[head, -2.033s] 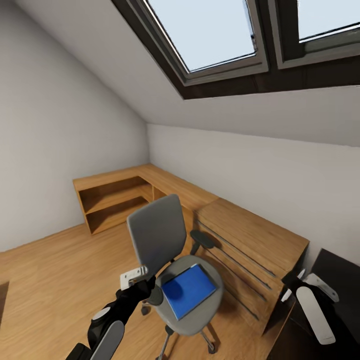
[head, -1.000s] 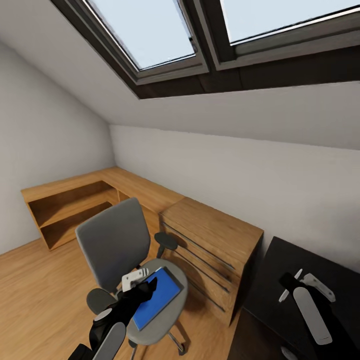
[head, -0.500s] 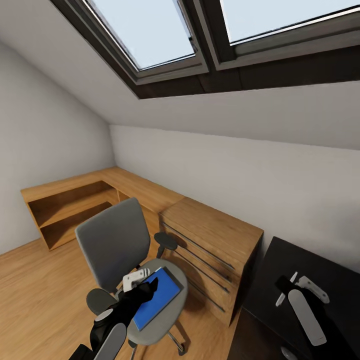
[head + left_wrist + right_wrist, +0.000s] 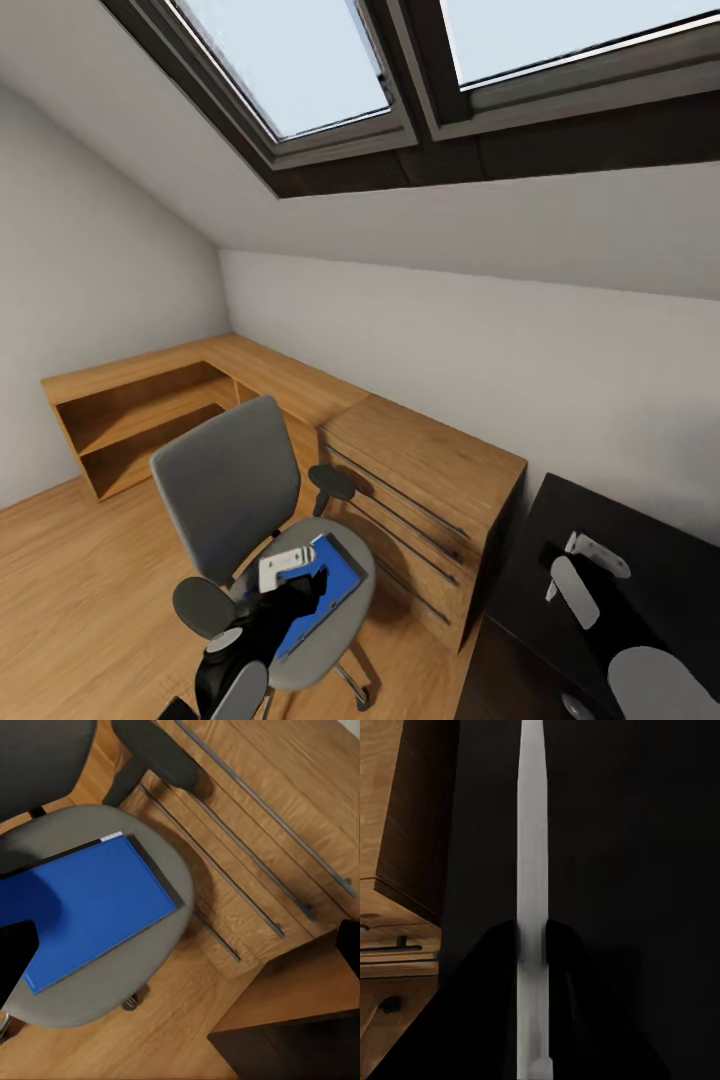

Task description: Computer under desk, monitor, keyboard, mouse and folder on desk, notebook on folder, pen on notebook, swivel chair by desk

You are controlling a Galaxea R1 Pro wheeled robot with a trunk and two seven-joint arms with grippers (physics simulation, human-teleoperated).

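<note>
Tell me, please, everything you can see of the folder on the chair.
The folder is a flat, bright blue rectangle with a dark edge along one long side and a pale corner. It lies flat on the grey seat of the chair, turned askew to it, its corners close to the seat's rim. The left gripper hovers above it; contact cannot be judged.

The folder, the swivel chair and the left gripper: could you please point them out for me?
folder (image 4: 90, 907): left wrist view, middle of its blue cover.
swivel chair (image 4: 225, 485): head view, middle of the grey backrest.
left gripper (image 4: 300, 580): head view, between the fingertips.

Bright blue folder, grey swivel chair with black armrests, glossy black desk, light-wood cabinet
</note>
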